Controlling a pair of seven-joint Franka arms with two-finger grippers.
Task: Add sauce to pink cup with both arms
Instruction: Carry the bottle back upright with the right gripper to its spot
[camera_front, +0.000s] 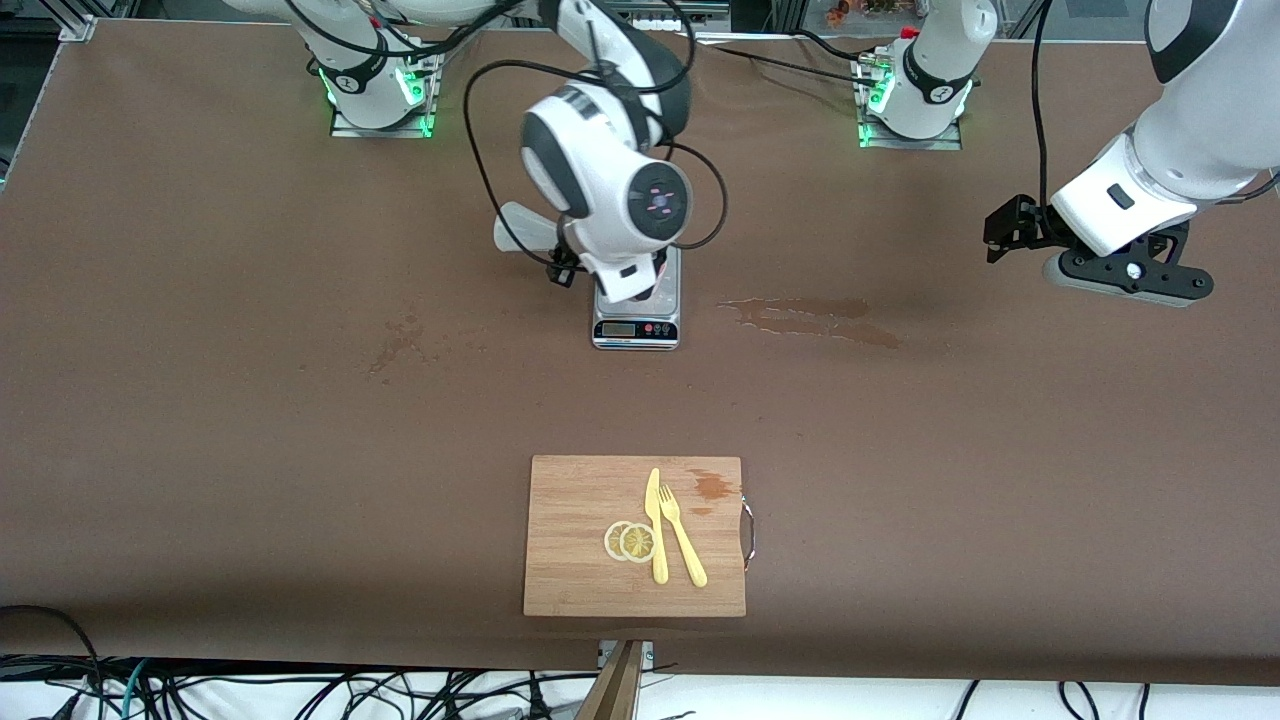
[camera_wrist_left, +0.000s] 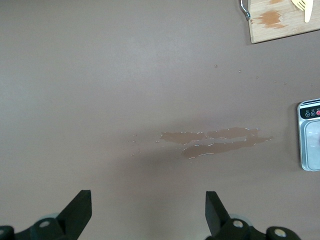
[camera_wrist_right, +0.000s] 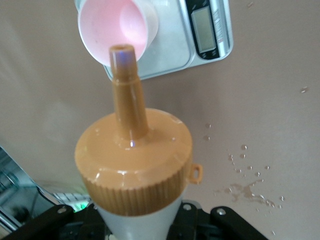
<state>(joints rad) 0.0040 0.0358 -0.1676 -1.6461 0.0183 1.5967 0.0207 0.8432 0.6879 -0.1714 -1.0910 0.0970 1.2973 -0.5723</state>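
Sauce bottle (camera_wrist_right: 135, 165), orange-capped, clamped in right gripper (camera_wrist_right: 137, 220) over pink cup (camera_wrist_right: 117, 30); left gripper (camera_wrist_left: 148, 215) fingers open.

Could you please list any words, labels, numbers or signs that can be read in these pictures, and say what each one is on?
No text can be read anywhere.
Kitchen scale: its display shows no readable digits; the button markings are too small to read.
Sauce bottle, pink cup, cutting board: no label or print shows.

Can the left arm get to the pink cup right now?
Probably not easily. The pink cup sits on the scale, and the right gripper holds the sauce tipped right over it. The open left gripper hangs over bare table near the spill.
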